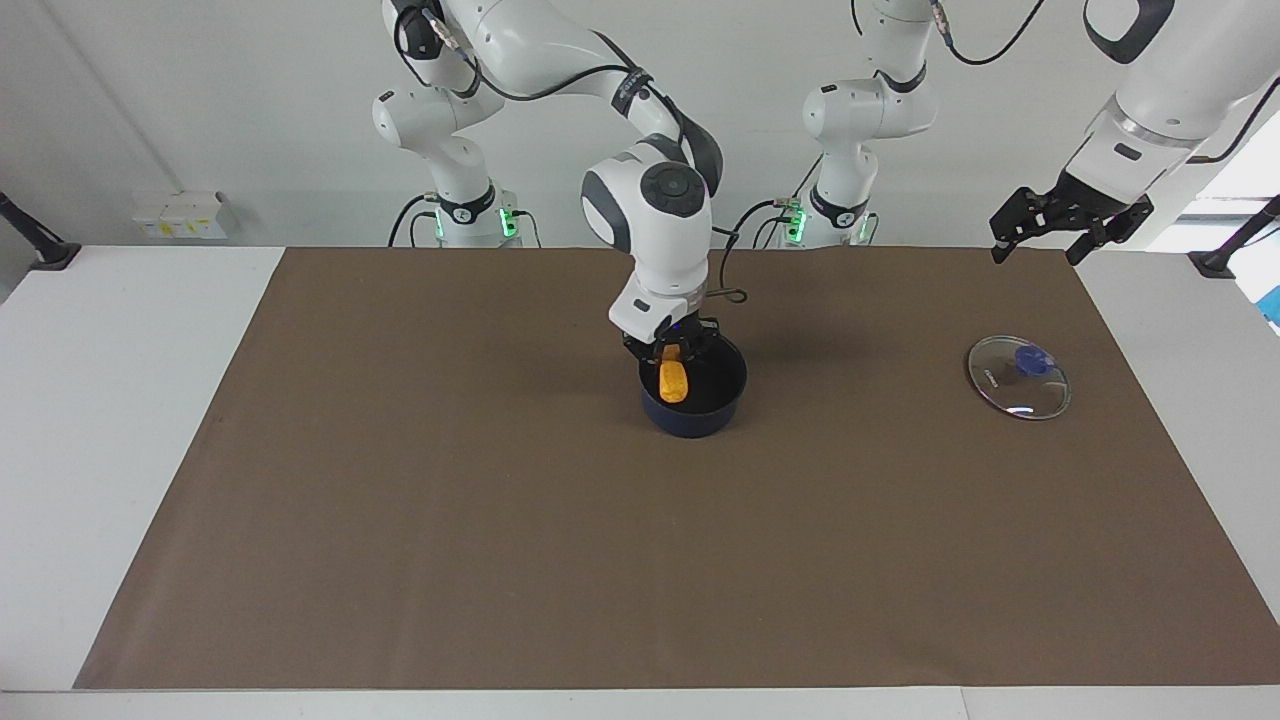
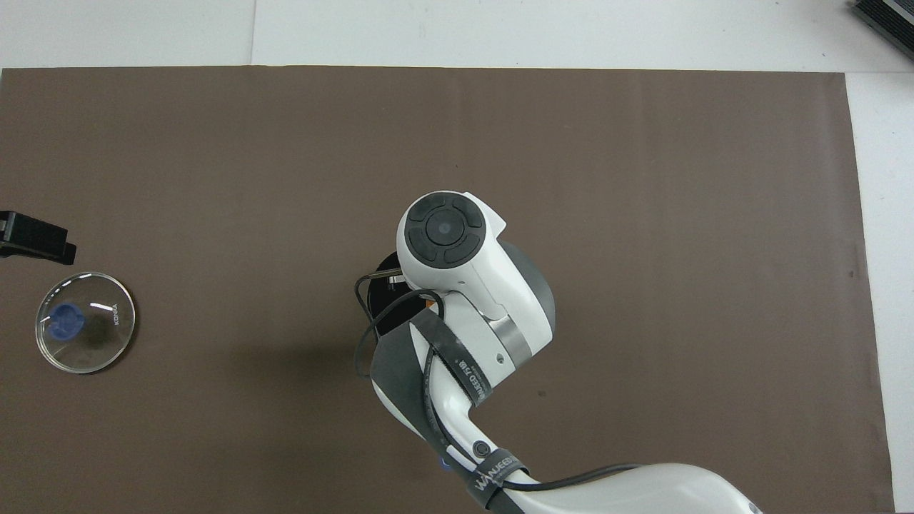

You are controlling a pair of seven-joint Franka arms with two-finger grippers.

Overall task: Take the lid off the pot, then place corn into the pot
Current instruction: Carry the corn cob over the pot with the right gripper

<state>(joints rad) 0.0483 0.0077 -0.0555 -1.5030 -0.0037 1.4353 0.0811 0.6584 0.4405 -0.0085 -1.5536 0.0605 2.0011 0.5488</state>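
Corn [image 1: 674, 381] was held level in the right gripper [image 1: 672, 352], whose fingers were clamped around its middle, directly over the open mouth of the pot [image 1: 722, 413]; whether it had dipped below the rim could not be told. The pot sat at the middle of the brown mat [image 1: 500, 520], and in the overhead view the right arm [image 2: 457, 285] covered nearly all of it, leaving only a dark sliver of the pot [image 2: 376, 318] showing. The lid [image 1: 1018, 377] lay flat on the mat toward the left arm's end of the table, well apart from the pot, its blue knob up. The left gripper [image 1: 1070, 228] waited in the air above the mat's edge near the lid, its fingers spread wide and holding nothing.
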